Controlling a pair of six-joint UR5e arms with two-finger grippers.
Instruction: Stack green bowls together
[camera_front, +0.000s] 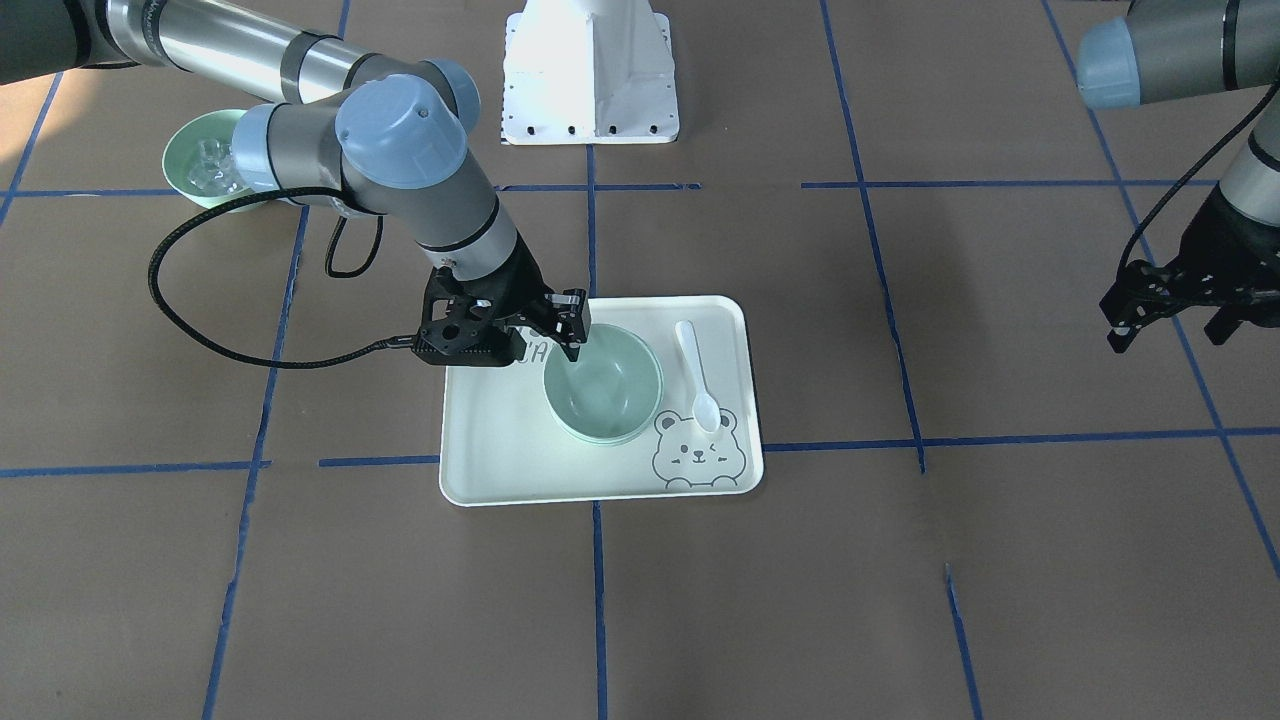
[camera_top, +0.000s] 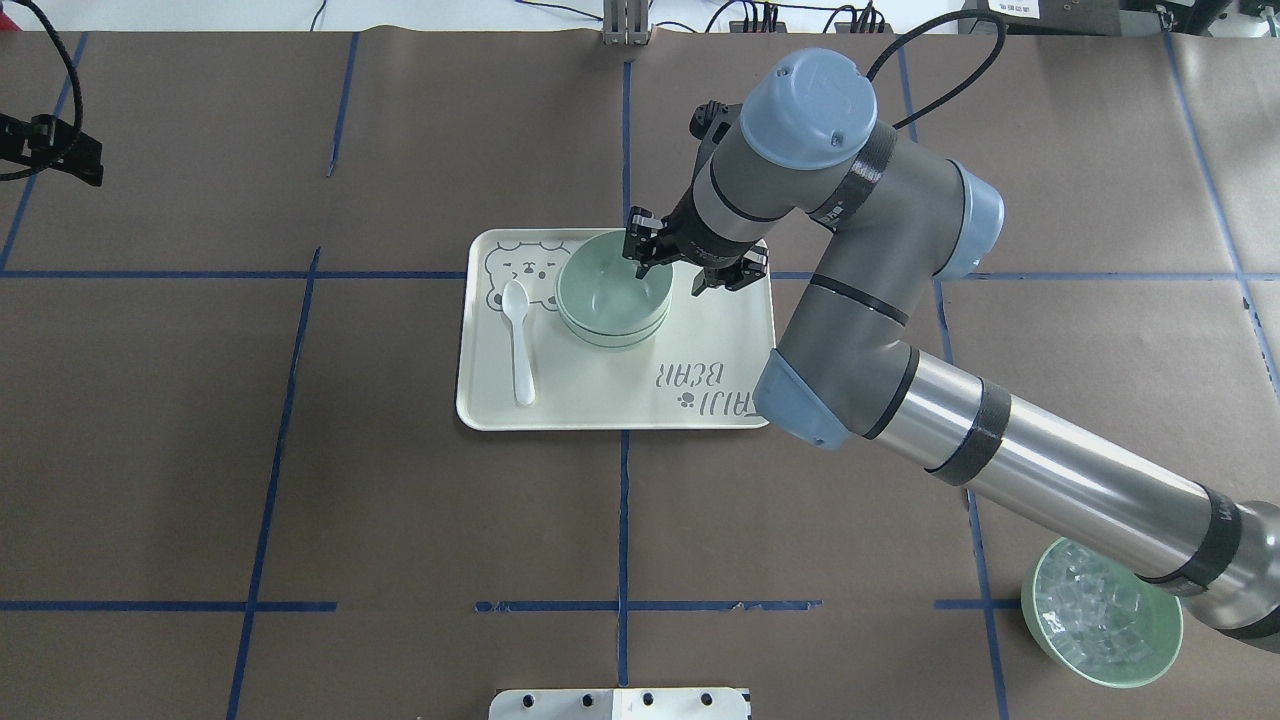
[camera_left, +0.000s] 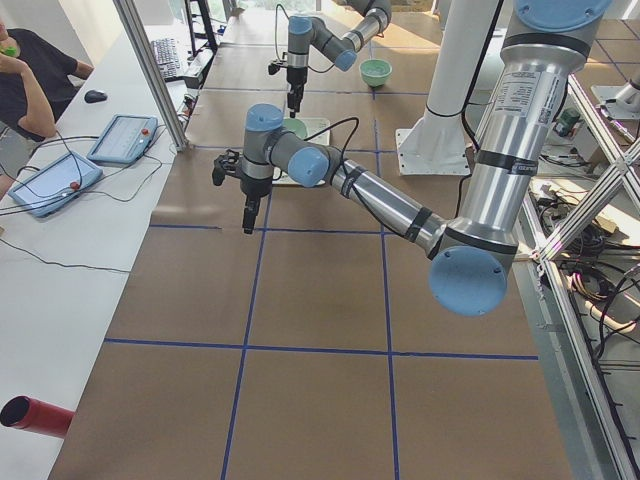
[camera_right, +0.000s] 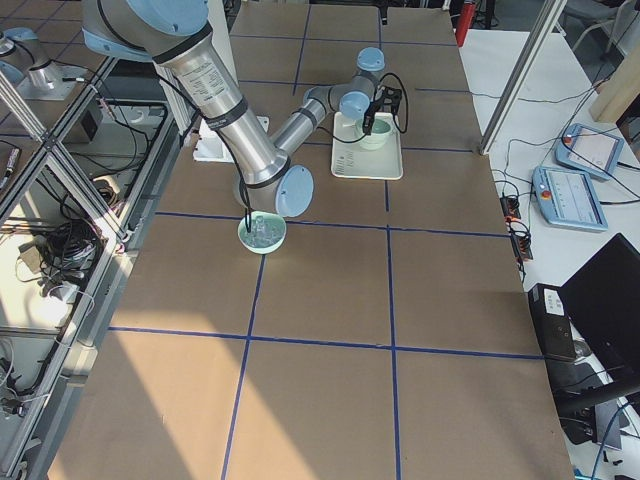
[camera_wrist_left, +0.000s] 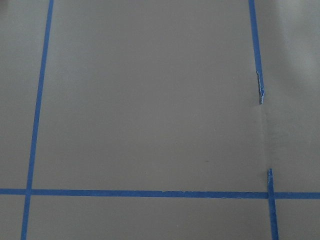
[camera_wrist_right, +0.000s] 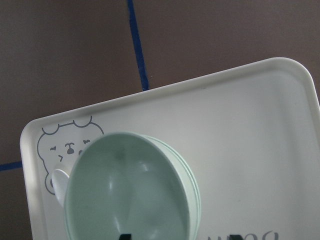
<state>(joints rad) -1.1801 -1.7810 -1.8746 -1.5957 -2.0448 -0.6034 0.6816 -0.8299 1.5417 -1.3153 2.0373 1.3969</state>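
Note:
The green bowls (camera_front: 603, 385) sit nested in one stack on the pale bear tray (camera_front: 500, 450). The stack also shows in the overhead view (camera_top: 610, 295) and in the right wrist view (camera_wrist_right: 125, 190), where several rims lie one inside another. My right gripper (camera_front: 545, 345) is open and straddles the stack's rim, one finger inside the top bowl and one outside; it also shows in the overhead view (camera_top: 668, 278). My left gripper (camera_front: 1170, 335) hangs open and empty over bare table, far from the tray.
A white spoon (camera_front: 697, 375) lies on the tray beside the bowls. A green bowl of clear ice-like cubes (camera_top: 1100, 625) stands near the robot's right side, partly under the right arm. The white robot base (camera_front: 590, 70) is behind the tray.

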